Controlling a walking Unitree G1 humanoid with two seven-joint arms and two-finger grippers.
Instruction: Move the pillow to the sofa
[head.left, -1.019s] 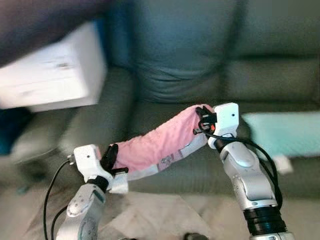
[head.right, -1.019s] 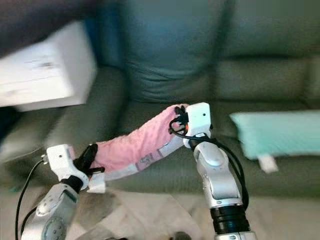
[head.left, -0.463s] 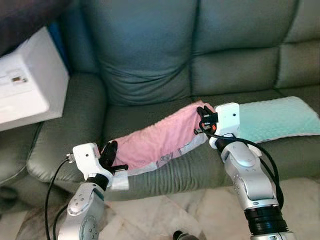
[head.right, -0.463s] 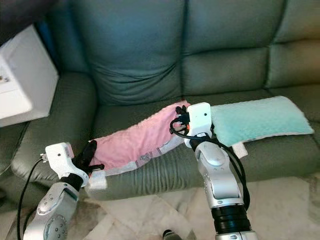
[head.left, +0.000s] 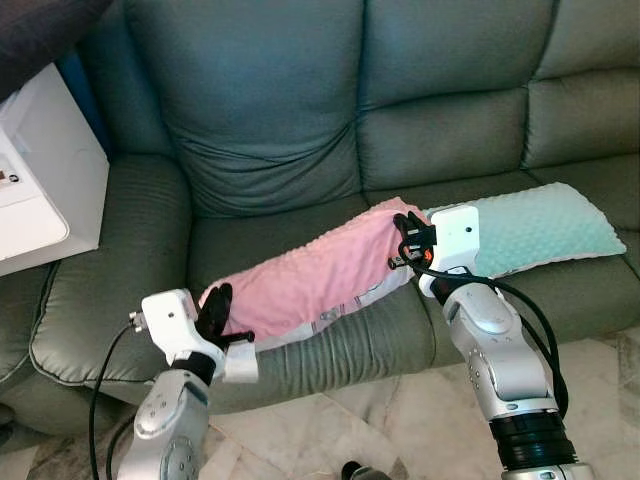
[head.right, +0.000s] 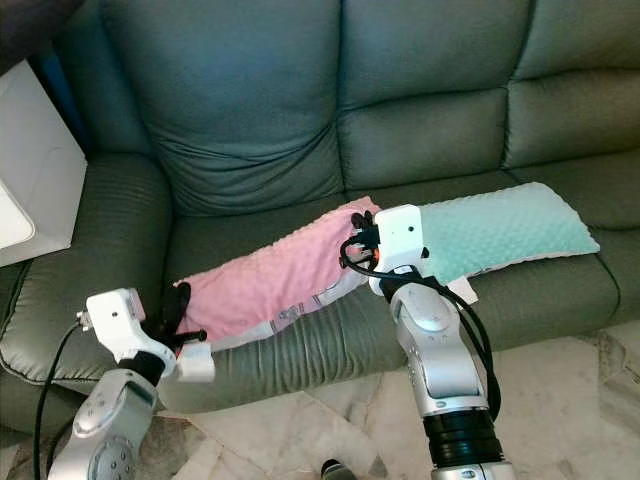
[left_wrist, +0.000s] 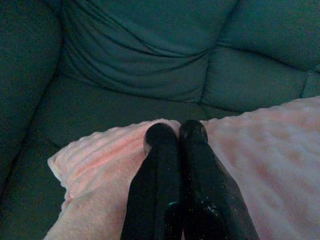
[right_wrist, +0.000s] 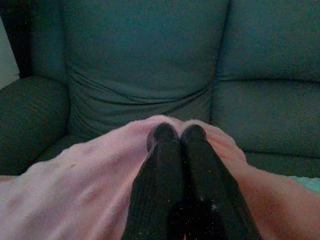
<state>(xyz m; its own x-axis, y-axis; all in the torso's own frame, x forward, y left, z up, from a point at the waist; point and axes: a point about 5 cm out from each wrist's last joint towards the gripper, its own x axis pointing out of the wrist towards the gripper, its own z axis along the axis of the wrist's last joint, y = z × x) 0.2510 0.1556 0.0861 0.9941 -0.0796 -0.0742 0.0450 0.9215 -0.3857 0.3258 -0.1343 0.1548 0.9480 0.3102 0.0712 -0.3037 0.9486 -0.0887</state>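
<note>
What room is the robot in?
Probably a living room at home: there's a big green sofa, a soft mint pillow on its seat, a pink one held up by both grippers, and a tiled floor.

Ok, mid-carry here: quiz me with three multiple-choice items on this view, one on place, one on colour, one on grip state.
1. Where is the pink pillow?
A. on the floor
B. over the sofa seat, held at both ends
C. on the white box

2. What colour is the pillow on the seat?
A. mint green
B. yellow
C. black

3. How are the grippers?
A. both open
B. left only shut
C. both shut on the pink pillow

Answers:
1 B, the pink pillow spans the sofa seat between the left gripper and right gripper.
2 A, the other pillow is mint.
3 C, the fingers pinch pink fabric in both wrist views.
</note>
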